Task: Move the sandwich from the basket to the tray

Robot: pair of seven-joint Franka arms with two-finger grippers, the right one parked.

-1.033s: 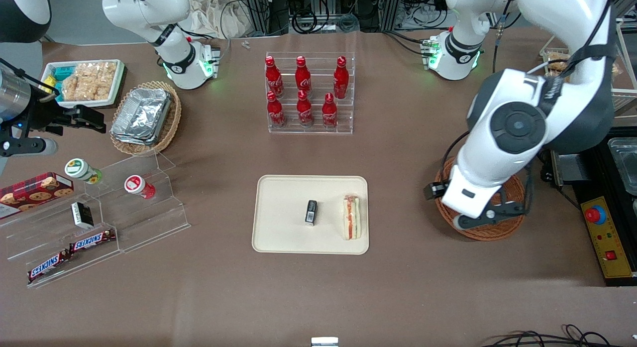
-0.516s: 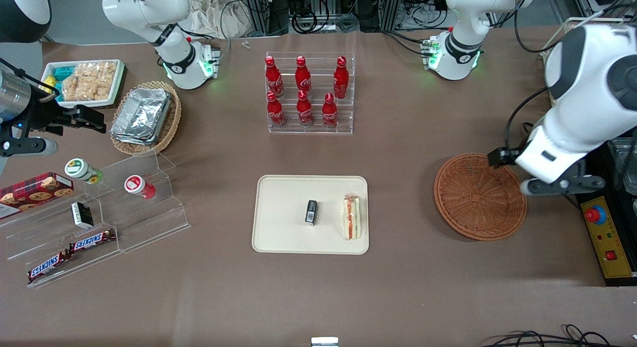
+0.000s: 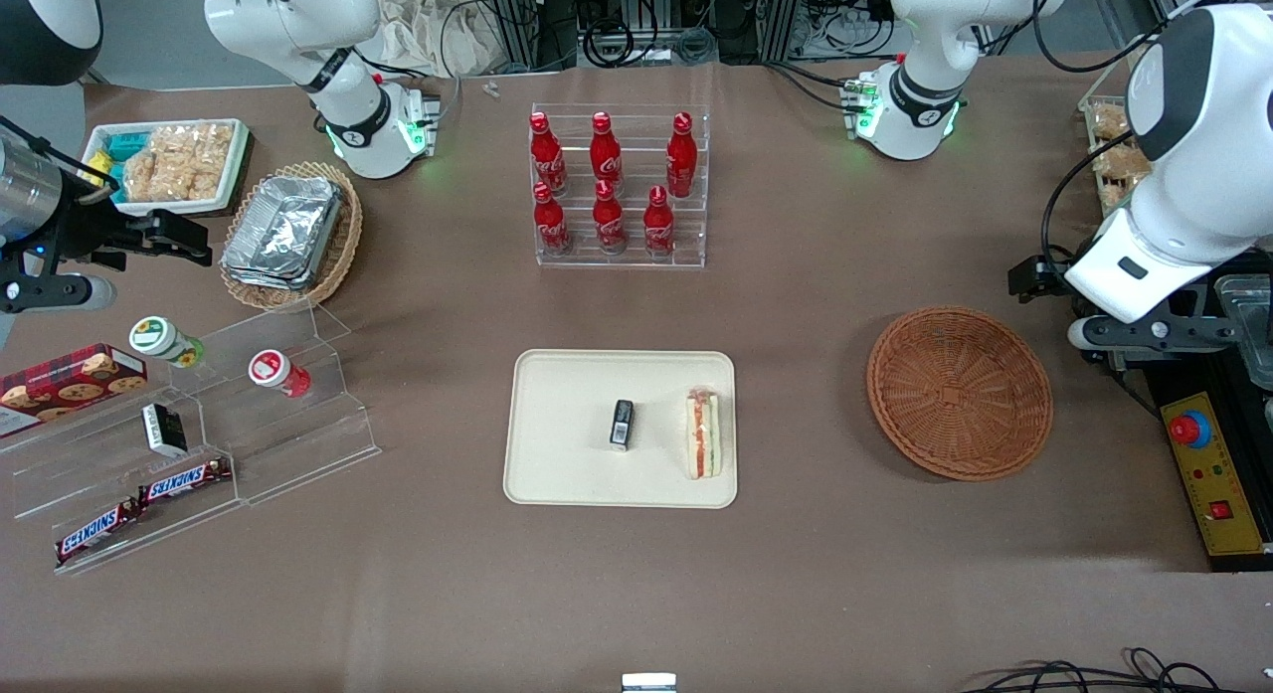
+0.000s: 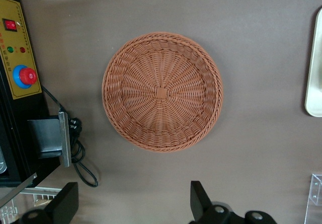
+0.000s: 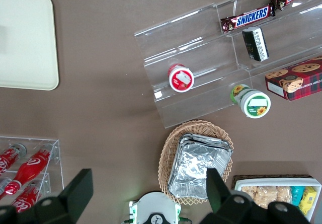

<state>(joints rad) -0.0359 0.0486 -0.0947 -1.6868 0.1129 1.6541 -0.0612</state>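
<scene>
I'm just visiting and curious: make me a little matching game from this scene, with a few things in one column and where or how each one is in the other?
Things:
1. triangular white-bread sandwich
2. round reddish-brown wicker basket
3. flat cream rectangular tray
4. left arm's gripper

States:
A. holds nothing inside
B. open, up above the table beside the basket, toward the working arm's end
C. lying on the tray
D. carries the sandwich and a small black packet

Pairs: 1-C, 2-A, 3-D, 4-B
</scene>
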